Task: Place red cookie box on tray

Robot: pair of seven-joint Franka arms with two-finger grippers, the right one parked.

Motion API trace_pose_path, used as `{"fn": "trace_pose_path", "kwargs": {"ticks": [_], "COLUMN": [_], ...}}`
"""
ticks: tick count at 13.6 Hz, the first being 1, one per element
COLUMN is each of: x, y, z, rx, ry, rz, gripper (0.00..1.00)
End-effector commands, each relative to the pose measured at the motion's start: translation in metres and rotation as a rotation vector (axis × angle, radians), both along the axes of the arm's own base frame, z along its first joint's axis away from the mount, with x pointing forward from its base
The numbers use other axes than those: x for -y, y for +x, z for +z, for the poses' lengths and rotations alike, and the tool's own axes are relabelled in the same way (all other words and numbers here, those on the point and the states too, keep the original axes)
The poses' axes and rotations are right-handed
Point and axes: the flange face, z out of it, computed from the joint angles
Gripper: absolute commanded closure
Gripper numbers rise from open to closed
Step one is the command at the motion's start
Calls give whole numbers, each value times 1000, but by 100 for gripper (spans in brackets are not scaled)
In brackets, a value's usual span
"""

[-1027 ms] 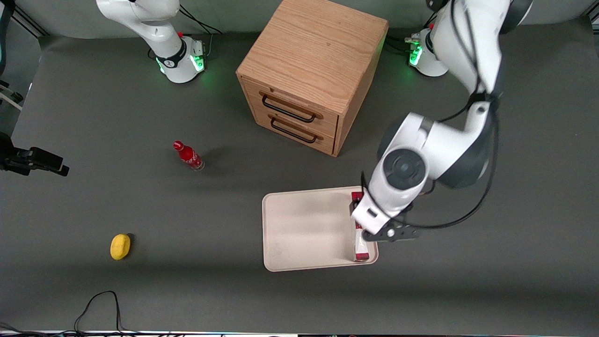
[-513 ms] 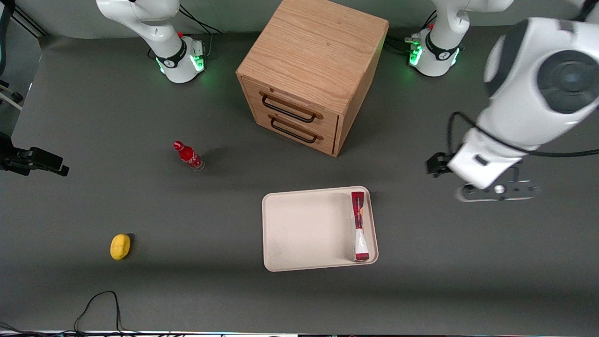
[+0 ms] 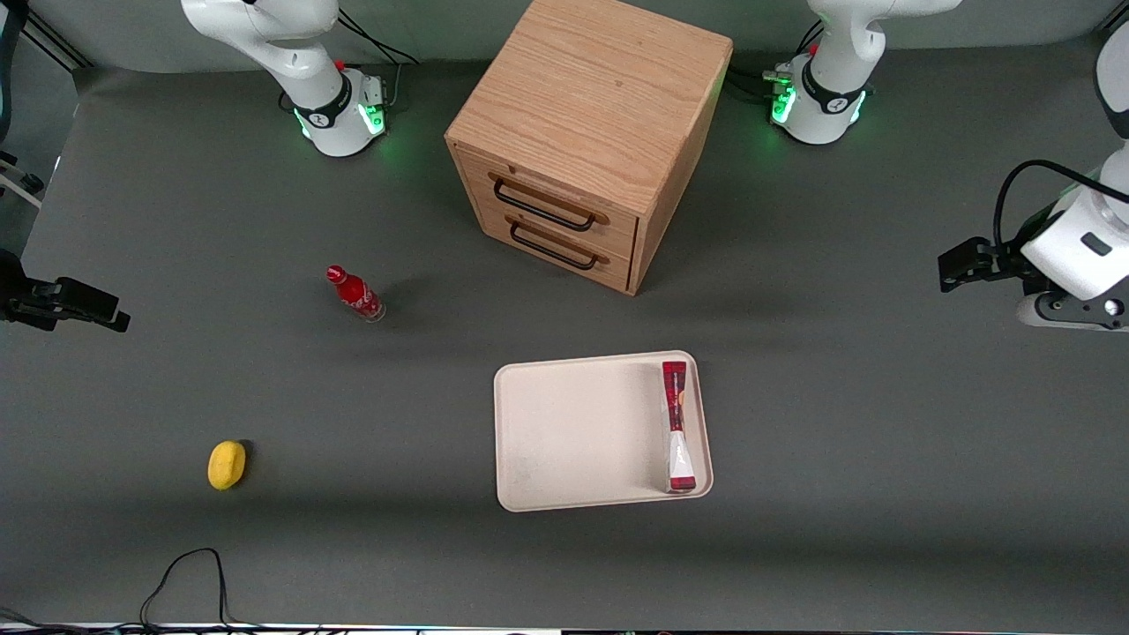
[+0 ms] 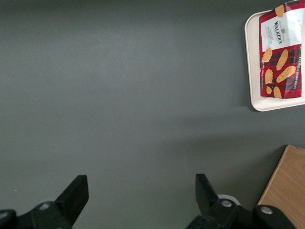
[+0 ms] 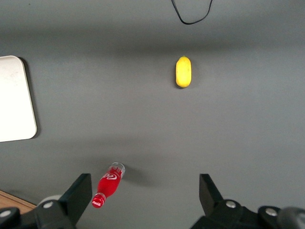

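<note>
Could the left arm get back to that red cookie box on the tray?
Probably yes. The red cookie box stands on its long narrow side along the tray edge, uncovered and with nothing leaning on it. The pincer hangs open over bare table toward the working arm's end, with nothing between.

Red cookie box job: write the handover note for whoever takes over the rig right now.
Gripper: fingers open, holding nothing, above bare table toward the working arm's end, well apart from the tray.
Red cookie box: standing in the tray, along its short side toward the working arm's end.
Done: box placed and released.
Left: nothing on the placement itself, as far as these views show; perhaps only parking the arm.
</note>
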Motion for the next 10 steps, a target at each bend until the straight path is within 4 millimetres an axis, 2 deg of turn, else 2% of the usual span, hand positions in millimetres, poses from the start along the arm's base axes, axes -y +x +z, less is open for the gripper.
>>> {"fn": "trace_pose_path", "kwargs": {"ticks": [1,3,10], "x": [-1,-1,1], "y": [-6,-2,1], "z": [-3,-13,-23], "rx": [9,7,42], "ry": [-5,-3,-13], "rz": [13,55,68], "gripper": [0,0,0]}}
